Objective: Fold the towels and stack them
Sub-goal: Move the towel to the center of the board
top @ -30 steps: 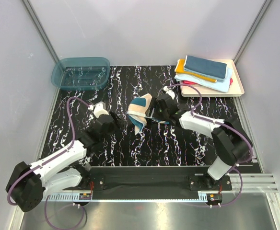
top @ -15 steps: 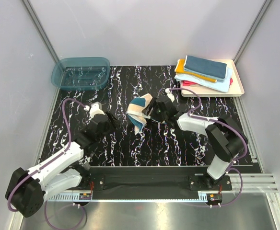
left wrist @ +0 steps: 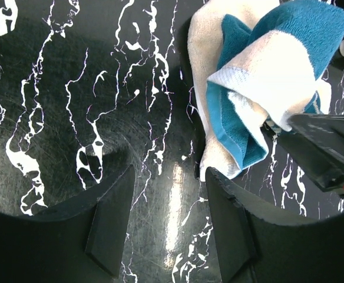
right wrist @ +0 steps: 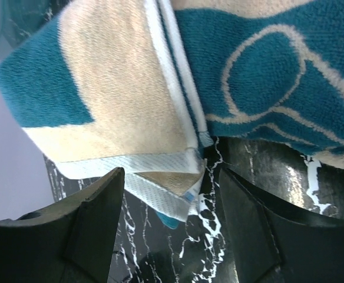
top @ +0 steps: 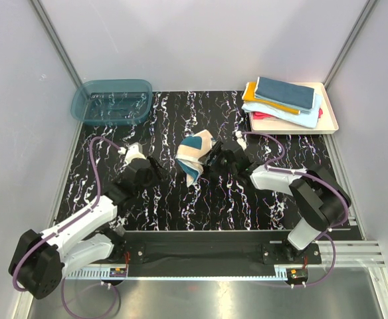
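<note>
A dark teal towel with a cream border (top: 195,154) lies crumpled on the black marbled table (top: 181,206), near the middle. My right gripper (top: 214,158) is at the towel's right edge. In the right wrist view it (right wrist: 172,221) is open, and a folded corner of the towel (right wrist: 160,177) hangs between its spread fingers. My left gripper (top: 157,171) is left of the towel; it (left wrist: 169,215) is open and empty, with the towel (left wrist: 260,88) just ahead to its right. Several folded towels (top: 284,98) are stacked on the cream tray (top: 331,123).
A translucent teal basin (top: 112,101) stands at the back left. The tray is at the back right. Purple cables loop off both arms above the table. Grey walls close in the left, right and back sides.
My right gripper has shifted slightly left and nearer at the towel's right edge. My left gripper has barely moved. The towel's right end no longer stretches out under my right gripper.
</note>
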